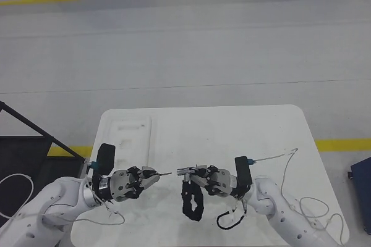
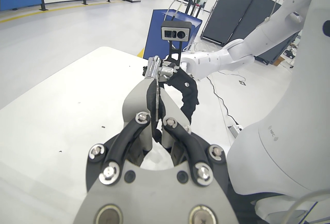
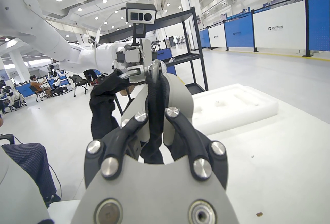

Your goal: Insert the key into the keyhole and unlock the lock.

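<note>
Over the white table (image 1: 235,129) my two grippers face each other near its front edge. My left gripper (image 1: 151,175) (image 2: 156,85) is shut on the key (image 1: 164,175) (image 2: 156,103), a thin metal blade pointing at the lock. My right gripper (image 1: 195,176) (image 3: 156,80) is shut on the lock (image 1: 185,170) (image 3: 155,69), a silver body with a black fabric-covered loop (image 1: 191,202) (image 3: 101,103) hanging below. In the left wrist view the lock (image 2: 154,69) sits just past the key's tip. A small gap separates key tip and lock in the top view.
A white foam tray (image 1: 131,133) (image 3: 232,103) with recesses lies at the table's back left. A black rack (image 1: 12,154) stands off the left side. Thin cables (image 1: 284,162) trail over the table's right part, and a blue cabinet (image 1: 368,191) stands beyond the right edge.
</note>
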